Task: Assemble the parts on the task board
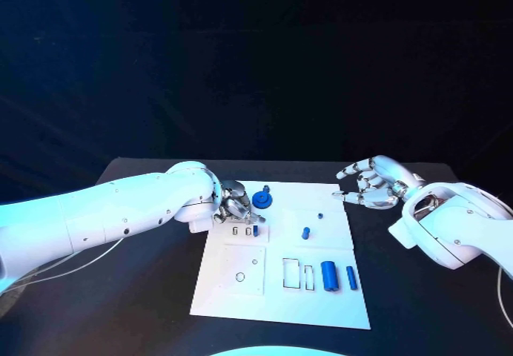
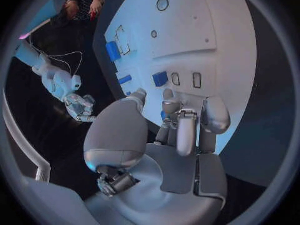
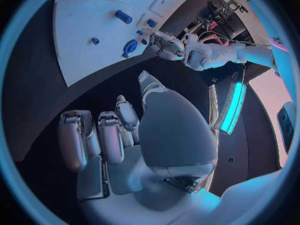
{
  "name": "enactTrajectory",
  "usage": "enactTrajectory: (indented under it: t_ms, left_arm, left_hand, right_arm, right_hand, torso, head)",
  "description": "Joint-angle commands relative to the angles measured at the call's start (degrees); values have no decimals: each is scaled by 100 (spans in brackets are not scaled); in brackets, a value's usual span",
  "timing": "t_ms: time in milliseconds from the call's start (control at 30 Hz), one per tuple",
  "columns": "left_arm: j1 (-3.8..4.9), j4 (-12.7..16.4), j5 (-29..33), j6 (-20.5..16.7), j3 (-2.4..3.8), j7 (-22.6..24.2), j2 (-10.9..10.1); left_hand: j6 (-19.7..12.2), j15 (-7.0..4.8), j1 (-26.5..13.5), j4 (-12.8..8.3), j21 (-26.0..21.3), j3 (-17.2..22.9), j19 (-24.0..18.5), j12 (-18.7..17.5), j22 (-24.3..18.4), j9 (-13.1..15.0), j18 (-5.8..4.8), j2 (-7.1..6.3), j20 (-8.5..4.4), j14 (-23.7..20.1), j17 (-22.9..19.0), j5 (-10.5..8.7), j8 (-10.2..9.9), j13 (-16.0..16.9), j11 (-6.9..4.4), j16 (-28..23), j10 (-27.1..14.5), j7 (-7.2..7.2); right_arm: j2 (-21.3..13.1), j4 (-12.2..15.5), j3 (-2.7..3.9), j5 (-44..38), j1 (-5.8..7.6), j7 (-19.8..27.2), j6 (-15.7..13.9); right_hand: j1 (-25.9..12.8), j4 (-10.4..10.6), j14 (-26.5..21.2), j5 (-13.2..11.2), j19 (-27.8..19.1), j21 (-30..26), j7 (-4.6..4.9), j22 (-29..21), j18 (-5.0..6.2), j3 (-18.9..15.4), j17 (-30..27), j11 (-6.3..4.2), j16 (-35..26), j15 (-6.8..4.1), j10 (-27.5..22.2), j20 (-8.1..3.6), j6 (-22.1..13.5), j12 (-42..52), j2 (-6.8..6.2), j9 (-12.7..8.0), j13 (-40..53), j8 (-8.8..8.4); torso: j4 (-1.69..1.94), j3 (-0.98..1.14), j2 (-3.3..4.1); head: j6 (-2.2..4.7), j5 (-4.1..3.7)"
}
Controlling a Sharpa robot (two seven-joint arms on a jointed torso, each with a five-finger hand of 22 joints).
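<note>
My left hand [image 1: 237, 207] hovers part open above a small blue part [image 1: 256, 230] beside the slots, right hand [image 1: 369, 185] loosely spread, empty.

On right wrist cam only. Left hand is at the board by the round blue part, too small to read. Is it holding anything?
Observer: Cannot tell. In the left wrist view a bit of blue shows between the fingers of the left hand, and they hide the rest.
Operator: What's ahead of those fingers?
Observer: A blue piece with two slots next to it, both empty.
Operator: Where's my right hand relative to the board?
Observer: Head view: the right hand is beside the far right corner of the board, fingers apart, holding nothing.
</note>
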Motion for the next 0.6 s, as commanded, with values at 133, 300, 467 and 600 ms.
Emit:
enactTrajectory:
  t_ms: [133,300,467,600]
  left_arm:
    - [7,-58,-44,229,-22,-121,105]
    - [6,-125,-21,298,-40,-132,177]
    - [5,-160,45,354,-47,-140,223]
    - [4,-178,51,402,-52,-147,248]
  left_hand:
    - [-52,-12,29,-19,60,-44,50,38,52,-15,-105,75,5,386,886,18,-76,15,6,48,41,13]
    - [-54,-6,69,-22,75,-41,60,47,77,-21,-109,103,9,391,902,25,-106,25,13,55,43,19]
    - [-52,-3,88,-23,81,-39,62,47,85,-22,-110,113,11,390,900,28,-117,24,15,54,39,21]
    - [-49,-1,105,-24,86,-36,66,50,94,-23,-111,122,13,393,910,29,-125,28,17,58,39,23]
  right_arm:
    - [33,-30,3,25,4,-23,113]
    - [54,-42,3,25,4,-27,131]
    - [83,-54,3,25,4,-23,146]
    - [94,-59,3,27,4,-17,165]
  right_hand:
    - [-26,-4,517,29,367,-11,15,1343,64,-34,1219,1,-33,12,-34,31,31,-23,20,-10,-2,24]
    - [-26,-4,517,29,367,-11,15,1343,64,-34,1219,1,-33,12,-34,31,31,-23,20,-10,-2,24]
    - [-21,-4,516,39,363,-20,13,1340,66,-37,1216,-1,-35,11,-34,31,40,-22,32,-10,-2,30]
    - [-21,-4,516,39,363,-20,13,1340,66,-37,1216,-1,-35,11,-34,31,40,-22,32,-10,-2,30]
  torso:
    - [-5,-1,5]
    - [-3,-2,8]
    - [-6,-4,5]
    - [2,-3,5]
  head:
    - [-10,-11]
    - [-45,-23]
    - [-63,-28]
    - [-71,-34]
